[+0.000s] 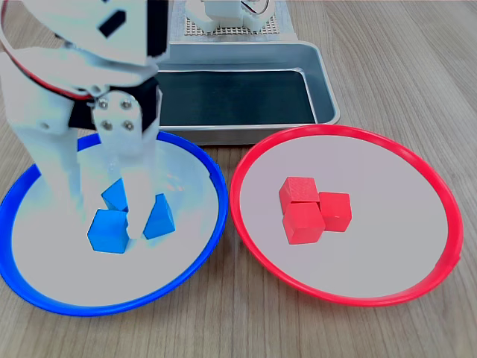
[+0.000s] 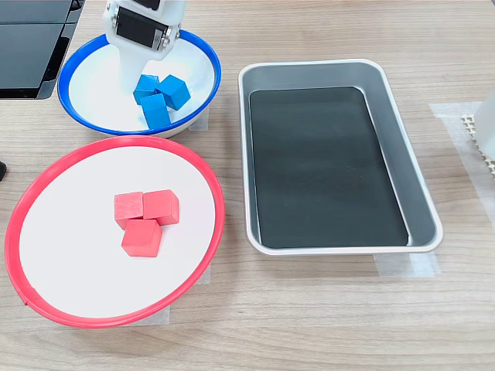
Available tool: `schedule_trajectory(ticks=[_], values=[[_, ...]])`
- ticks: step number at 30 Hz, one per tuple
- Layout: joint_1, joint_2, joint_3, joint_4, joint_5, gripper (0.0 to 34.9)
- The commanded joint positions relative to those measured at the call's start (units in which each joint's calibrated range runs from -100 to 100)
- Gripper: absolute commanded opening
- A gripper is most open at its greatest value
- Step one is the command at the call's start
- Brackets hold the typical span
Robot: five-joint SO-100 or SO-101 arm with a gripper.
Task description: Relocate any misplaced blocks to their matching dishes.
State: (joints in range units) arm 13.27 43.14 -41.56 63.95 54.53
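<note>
Three blue cubes (image 1: 109, 230) lie clustered in the blue-rimmed plate (image 1: 195, 246) at the lower left of the first exterior view, and three red cubes (image 1: 304, 222) touch one another in the red-rimmed plate (image 1: 417, 179) at lower right. The white gripper (image 1: 130, 224) reaches down among the blue cubes, partly hiding the rear one; whether its fingers grip anything cannot be told. In the second exterior view the arm is cut off at the top edge. The metal tray (image 2: 402, 162) sits beside both plates.
</note>
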Motion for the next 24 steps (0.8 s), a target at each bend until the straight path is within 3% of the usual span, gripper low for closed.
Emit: schedule_trajectory(ticks=[1, 6, 9, 11, 16, 24], values=[[-1.7, -10.6, 2.6, 0.4, -1.3, 13.5], [-3.3, -24.5, 14.7, 0.3, -2.3, 9.5], [-4.6, -37.0, 30.2, -1.9, -3.8, 2.7], [-5.6, -45.1, 41.8, -4.1, -5.5, 0.4], [-9.7, -66.0, 68.6, -8.1, -14.2, 0.4], [-15.8, -92.6, 96.0, -13.9, -29.9, 0.4]])
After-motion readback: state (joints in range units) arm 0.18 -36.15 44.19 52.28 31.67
